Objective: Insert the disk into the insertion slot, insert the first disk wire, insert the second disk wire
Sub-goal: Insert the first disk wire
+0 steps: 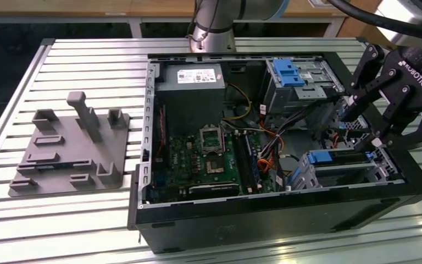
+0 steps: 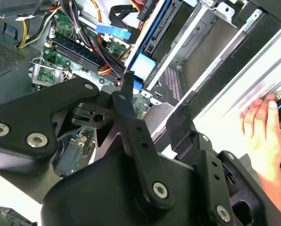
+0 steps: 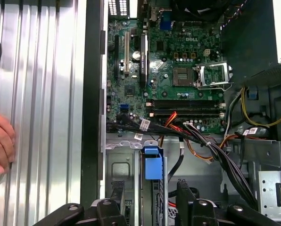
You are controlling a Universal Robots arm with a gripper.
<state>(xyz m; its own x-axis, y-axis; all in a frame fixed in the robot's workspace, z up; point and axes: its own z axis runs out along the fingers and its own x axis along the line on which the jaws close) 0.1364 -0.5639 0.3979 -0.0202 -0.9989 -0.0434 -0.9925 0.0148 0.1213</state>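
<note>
Blue-framed, the disk (image 3: 152,167) appears seated in the insertion slot (image 3: 122,165), so my gripper (image 3: 151,188) hangs just above it, jaws spread wide, holding nothing.

Computer case (image 1: 270,214): one, open-sided, on the worktop (image 1: 72,220).
Grey fixture plate (image 1: 64,159): one, at the exterior view's left of the case.
Disk (image 1: 339,158): one, in a blue carrier.
Insertion slot (image 1: 383,165): one, near right.
Taller cage (image 1: 306,93): one, far right.
Blue clip (image 1: 288,71): one, on that cage.
Power supply (image 1: 190,77): one.
Motherboard (image 1: 204,159): one.
Pincer (image 3: 150,186): one.
Person's hand (image 2: 265,127): one.
</note>
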